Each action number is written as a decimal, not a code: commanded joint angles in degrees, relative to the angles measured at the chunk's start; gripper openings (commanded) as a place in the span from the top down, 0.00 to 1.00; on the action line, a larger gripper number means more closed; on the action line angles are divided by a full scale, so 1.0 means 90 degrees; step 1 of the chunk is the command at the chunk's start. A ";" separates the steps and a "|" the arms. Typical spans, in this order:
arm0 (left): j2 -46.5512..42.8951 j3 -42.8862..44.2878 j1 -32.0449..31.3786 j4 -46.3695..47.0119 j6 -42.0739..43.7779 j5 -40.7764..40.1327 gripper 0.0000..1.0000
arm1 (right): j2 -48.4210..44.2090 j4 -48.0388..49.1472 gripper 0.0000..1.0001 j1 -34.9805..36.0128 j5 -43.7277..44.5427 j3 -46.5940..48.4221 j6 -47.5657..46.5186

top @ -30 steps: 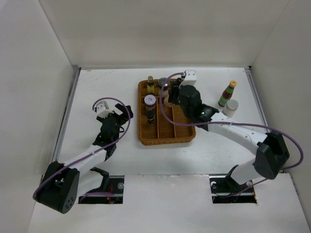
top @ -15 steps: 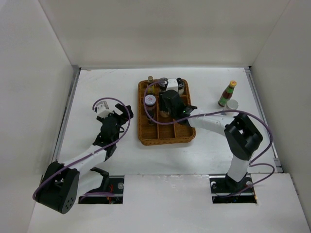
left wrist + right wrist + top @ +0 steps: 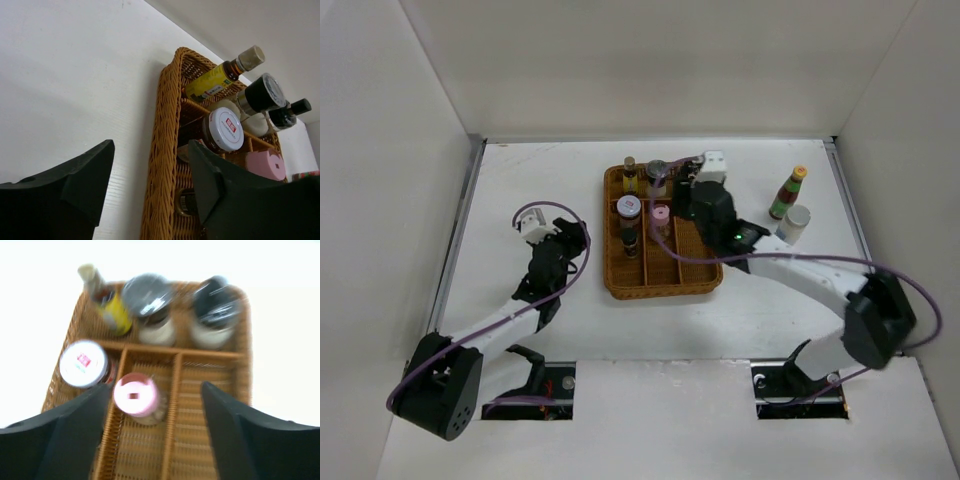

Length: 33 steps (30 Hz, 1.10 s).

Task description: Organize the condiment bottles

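The wicker tray holds several condiment bottles. At its back stand a yellow-label bottle, a silver-lidded shaker and a black-capped bottle. A white-lidded jar and a pink-lidded jar stand just in front of them. My right gripper hovers open above the tray. In its wrist view the pink-lidded jar stands free below the spread fingers. My left gripper is open and empty, left of the tray and apart from it. A red-label sauce bottle and a white bottle stand on the table at the right.
White walls enclose the table on three sides. The tray's right front compartment holds nothing. In the left wrist view the tray's woven left rim lies straight ahead between my fingers.
My right gripper has opened and let go of the pink-lidded jar, which now stands in the tray's middle compartment. The left gripper's jaws have narrowed and it has shifted slightly.
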 commanded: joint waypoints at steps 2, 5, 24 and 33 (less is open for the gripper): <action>-0.0226 0.0043 -0.0061 0.0347 -0.0015 -0.0062 0.54 | -0.1642 0.0104 0.49 -0.0487 0.1270 -0.0826 0.0098; -0.0362 0.0033 -0.0129 0.0347 -0.0025 -0.0062 0.57 | -0.2405 -0.0539 0.62 -0.0927 0.2063 -0.1257 0.0235; -0.0539 -0.0104 -0.0451 0.0445 -0.0054 -0.0286 0.17 | -0.2067 -0.2310 0.00 -0.3359 0.1031 -0.1219 0.0635; -0.0402 -0.0094 -0.0500 0.0523 -0.0044 -0.0277 0.17 | -0.1305 -0.1510 0.01 -0.3838 0.0472 -0.1248 0.0743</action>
